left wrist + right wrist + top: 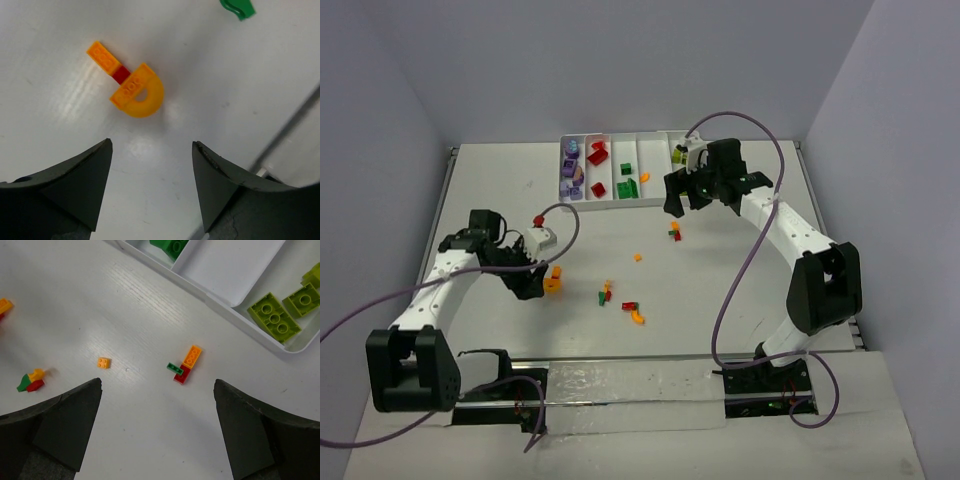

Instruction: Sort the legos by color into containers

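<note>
Orange-and-red arched plastic lego cluster [132, 90] lies just ahead of my left gripper [151, 145], fingers parted, empty. My right gripper [157, 382] is spread wide, empty, with a small orange-red-green lego clump [184, 365] ahead.

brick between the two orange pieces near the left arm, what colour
The brick is red; the left wrist view shows it best.

We see the desk [225, 75] as a smooth white surface with a soft sheen where light pools. The legos [131, 86] look like hard, glossy plastic with moulded studs. The containers [225, 270] read as smooth, slightly shiny white plastic. Fingers [70, 185] of the left end effector [151, 144] and of the right end effector [157, 385] look like matt black plastic, roughish along the edges.
</note>
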`<state>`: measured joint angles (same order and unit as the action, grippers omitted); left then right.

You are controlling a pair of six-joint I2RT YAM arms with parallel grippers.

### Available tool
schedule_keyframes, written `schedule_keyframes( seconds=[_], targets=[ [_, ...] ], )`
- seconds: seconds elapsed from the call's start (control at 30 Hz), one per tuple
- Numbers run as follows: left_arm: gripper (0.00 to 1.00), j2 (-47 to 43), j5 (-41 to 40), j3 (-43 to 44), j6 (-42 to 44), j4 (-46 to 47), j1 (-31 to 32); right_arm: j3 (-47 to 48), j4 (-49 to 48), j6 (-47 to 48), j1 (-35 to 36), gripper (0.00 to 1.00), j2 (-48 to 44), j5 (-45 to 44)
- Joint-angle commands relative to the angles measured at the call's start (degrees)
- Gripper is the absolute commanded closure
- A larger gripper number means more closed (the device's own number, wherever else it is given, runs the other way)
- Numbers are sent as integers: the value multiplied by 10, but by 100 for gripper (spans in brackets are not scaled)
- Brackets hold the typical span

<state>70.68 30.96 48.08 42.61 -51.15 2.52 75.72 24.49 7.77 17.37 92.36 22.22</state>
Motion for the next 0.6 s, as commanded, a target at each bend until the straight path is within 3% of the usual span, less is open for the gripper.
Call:
schedule_keyframes(
  seconds=[0.0,0.13,0.17,0.3,0.43,0.57],
  targets=[
    [25,-114,-24,-78,104,102,-3,2,1,0,2,0,-26,4],
    [22,-240,-44,-193,159,228,-3,-3,-1,0,1,0,-24,1],
    [21,-295,-47,-261,194,265,-3,-2,1,-1,1,0,-20,0],
    [22,-446,-36,-361,295,306,-3,-1,2,-1,2,0,-17,-5],
    [23,-508,-4,-400,320,326,-2,-8,-2,-6,1,0,-16,-7],
    [24,-505,23,-420,333,366,-2,-8,-2,-5,1,0,-12,-9]
  ],
)
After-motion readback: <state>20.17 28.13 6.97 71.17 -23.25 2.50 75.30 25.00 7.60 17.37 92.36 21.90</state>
